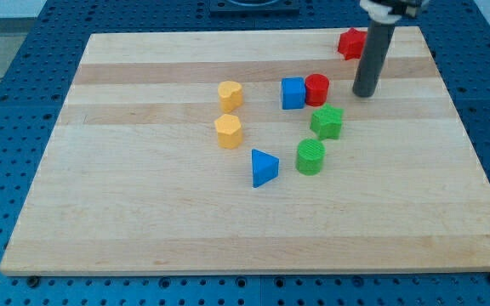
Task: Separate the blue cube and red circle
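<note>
Contact holds your blue cube (293,93) against the red cylinder (317,88), tip (365,92) just right to wedge; my dark rod-shaped gripper shows

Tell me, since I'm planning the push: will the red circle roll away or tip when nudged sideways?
The squat red cylinder block stands on its flat end, so it will probably slide, not roll. It looks low and wide, so tipping seems unlikely. It touches the blue cube, and my tip is to its right: a leftward shove would likely carry both.
</note>
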